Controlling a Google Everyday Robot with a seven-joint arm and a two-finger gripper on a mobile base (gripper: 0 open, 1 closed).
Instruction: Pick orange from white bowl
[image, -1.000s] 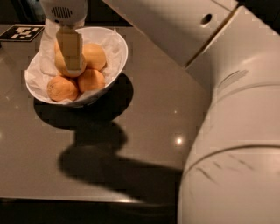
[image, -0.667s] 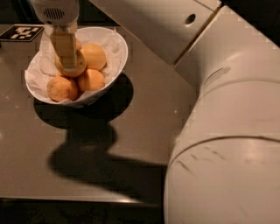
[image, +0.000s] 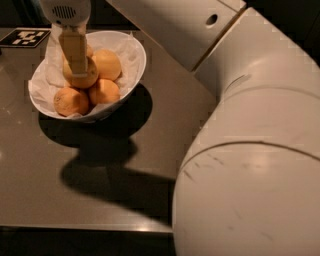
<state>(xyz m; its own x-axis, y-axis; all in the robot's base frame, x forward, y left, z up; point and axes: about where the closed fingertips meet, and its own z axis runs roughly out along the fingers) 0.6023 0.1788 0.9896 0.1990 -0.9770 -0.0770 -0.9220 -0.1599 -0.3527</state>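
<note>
Hand (image: 76, 65) over white bowl (image: 136, 47), above one orange (image: 90, 77); grip unclear. Four other fruits (image: 106, 64) visible.

The wide white bowl (image: 136, 59), at ten o'clock on the bench, has a glossy, smooth glazed look and is lined with crumpled white paper (image: 44, 76), matt and creased. The round yellow-orange fruit (image: 86, 76) in it has dull, dimpled skin, and the deeper-orange fruit (image: 70, 101) at its seven o'clock looks rougher and pitted. The tool (image: 75, 70), at eleven o'clock over the bowl, has a smooth pale plastic housing with a perforated grille and a matt tan section below. The dark grey-brown bench (image: 55, 195) is smooth and semi-gloss, with soft reflections. The big white robot arm (image: 260, 150), at four o'clock, is satin plastic with faint scuffs.
</note>
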